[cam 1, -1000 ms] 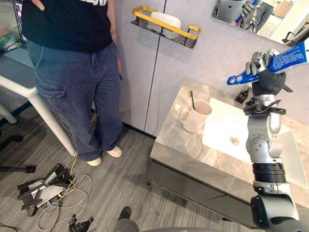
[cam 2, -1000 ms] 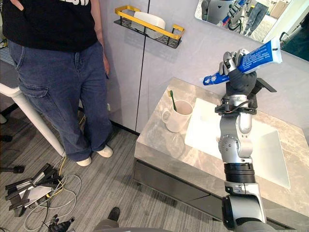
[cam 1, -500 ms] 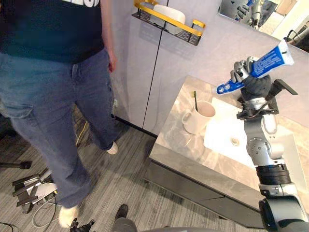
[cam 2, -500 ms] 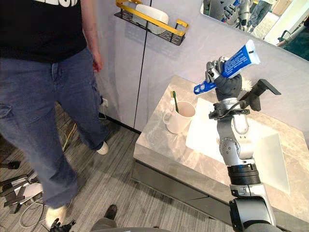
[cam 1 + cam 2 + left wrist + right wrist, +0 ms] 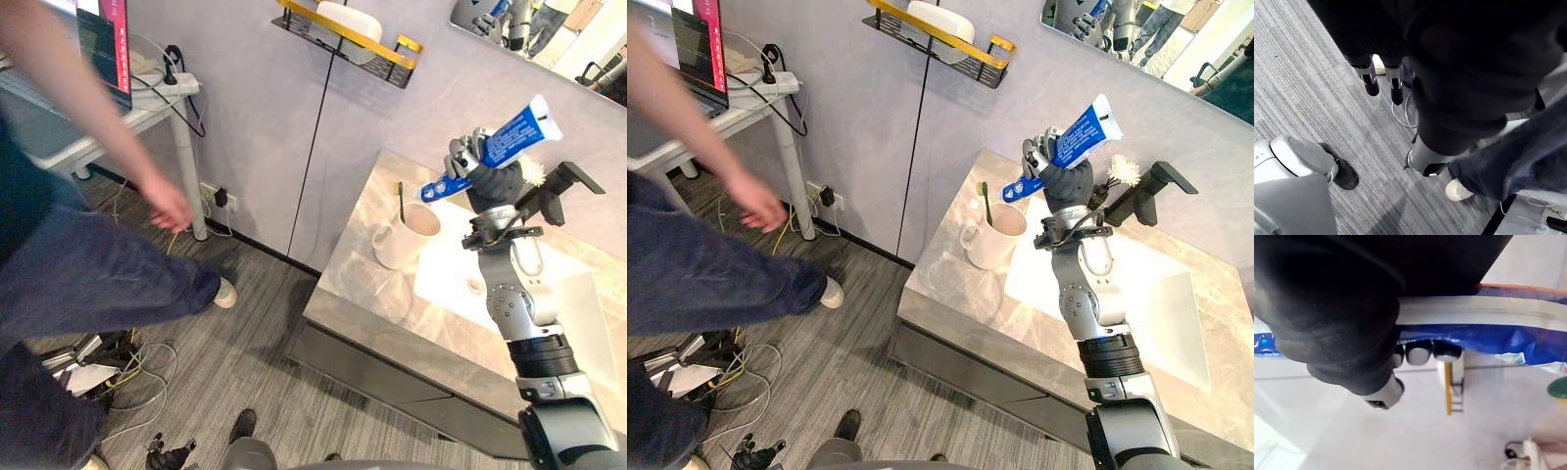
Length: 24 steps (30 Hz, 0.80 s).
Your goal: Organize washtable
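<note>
right hand (image 5: 482, 172) curls tight round a glossy blue toothpaste tube (image 5: 505, 137), tilted above the white ceramic mug (image 5: 404, 235) on the veined stone washtable (image 5: 358, 284). left hand (image 5: 1371, 81) hangs relaxed, fingers straight.

We record a pale grey panelled wall (image 5: 245, 117) with one vertical seam. A black wire shelf with a yellow rail (image 5: 348, 34) is fixed high on it. A mirror (image 5: 549, 39) hangs above the washtable (image 5: 358, 284), which has a grey-veined marble top, a white sunken basin (image 5: 1161, 323) and a dark cabinet front. We note a floor (image 5: 245, 362) of grey wood-grain planks with a tangle of cables (image 5: 137, 377). A white desk (image 5: 88, 147) by the wall carries a lit screen (image 5: 103, 49) and a power strip (image 5: 176, 83).
</note>
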### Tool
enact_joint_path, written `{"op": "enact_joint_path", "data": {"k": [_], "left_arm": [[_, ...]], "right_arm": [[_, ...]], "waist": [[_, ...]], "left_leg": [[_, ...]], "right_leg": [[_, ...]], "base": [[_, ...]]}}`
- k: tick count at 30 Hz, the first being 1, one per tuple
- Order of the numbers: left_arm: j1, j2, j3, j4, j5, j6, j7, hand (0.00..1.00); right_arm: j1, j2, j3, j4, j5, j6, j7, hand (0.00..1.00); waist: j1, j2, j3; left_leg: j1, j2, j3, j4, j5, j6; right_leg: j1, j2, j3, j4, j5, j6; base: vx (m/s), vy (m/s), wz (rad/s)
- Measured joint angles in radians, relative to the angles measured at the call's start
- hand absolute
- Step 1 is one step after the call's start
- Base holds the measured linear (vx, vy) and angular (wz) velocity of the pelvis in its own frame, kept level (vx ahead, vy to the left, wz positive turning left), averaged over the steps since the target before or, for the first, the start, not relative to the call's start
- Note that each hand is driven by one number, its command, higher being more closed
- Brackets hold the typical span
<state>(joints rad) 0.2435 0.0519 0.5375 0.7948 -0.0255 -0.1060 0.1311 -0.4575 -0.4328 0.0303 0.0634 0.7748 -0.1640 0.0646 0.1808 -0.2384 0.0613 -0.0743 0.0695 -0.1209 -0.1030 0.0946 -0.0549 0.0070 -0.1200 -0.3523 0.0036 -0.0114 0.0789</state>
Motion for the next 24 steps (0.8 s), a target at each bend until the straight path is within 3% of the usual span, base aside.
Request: {"op": "enact_joint_path", "data": {"k": [13, 24], "left_arm": [[0.002, 0.010, -0.058, -0.002, -0.002, -0.014, -0.039, 0.00], [0.003, 0.009, -0.067, -0.010, -0.024, -0.015, -0.042, 0.00]], "right_arm": [[0.024, -0.005, -0.044, 0.073, -0.031, 0.015, -0.001, 1.00], [-0.012, -0.007, -0.053, 0.091, -0.031, 0.016, 0.000, 1.00]], "waist": [[-0.001, 0.002, 0.022], [-0.001, 0.028, 0.041]], "left_leg": [[-0.010, -0.009, -0.002, 0.000, 0.003, -0.002], [-0.010, -0.009, -0.001, 0.000, 0.001, 0.002]], "right_leg": [[-0.013, -0.005, -0.003, 0.012, -0.010, 0.007], [-0.015, -0.008, -0.001, 0.014, -0.010, 0.007]], "base": [[0.00, 0.000, 0.00], [0.00, 0.000, 0.00]]}}
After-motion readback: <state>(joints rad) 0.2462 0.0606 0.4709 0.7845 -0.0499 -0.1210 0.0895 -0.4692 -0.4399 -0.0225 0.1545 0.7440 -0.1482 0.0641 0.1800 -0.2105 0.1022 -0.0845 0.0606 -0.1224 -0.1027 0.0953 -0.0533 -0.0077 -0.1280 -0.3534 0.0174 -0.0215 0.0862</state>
